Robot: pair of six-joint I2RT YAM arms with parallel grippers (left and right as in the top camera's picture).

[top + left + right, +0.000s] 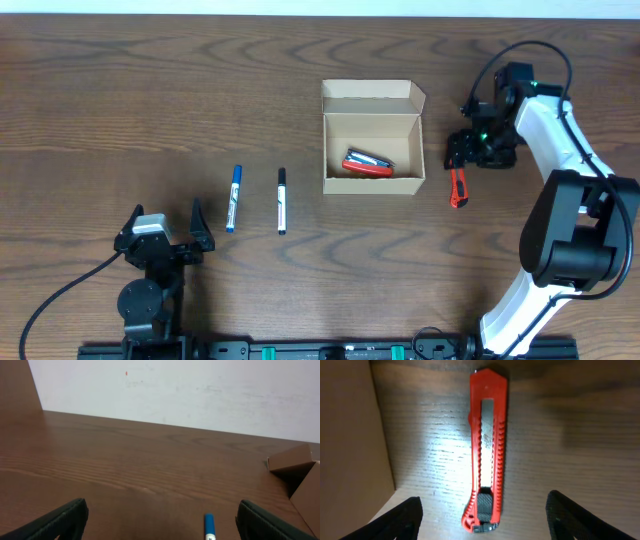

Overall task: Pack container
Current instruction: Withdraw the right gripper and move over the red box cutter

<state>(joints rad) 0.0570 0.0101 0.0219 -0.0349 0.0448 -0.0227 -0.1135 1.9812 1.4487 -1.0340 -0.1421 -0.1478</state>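
The container [372, 185], a tan cardboard box with its flap lid folded back, stands open in the middle of the table. A red tool [368, 165] lies inside it. A red box cutter [459, 187] lies on the table just right of the box. My right gripper [460, 155] hovers over its upper end, open. In the right wrist view the cutter [487, 445] lies lengthwise between the spread fingers [402, 517], touching neither, with the box wall [350, 435] at the left. My left gripper [168, 225] is open and empty near the front left.
A blue marker [234, 198] and a black marker [281, 200] lie side by side left of the box. The blue marker's cap [209, 526] shows between the left fingers, with the box's corner [292, 457] at the far right.
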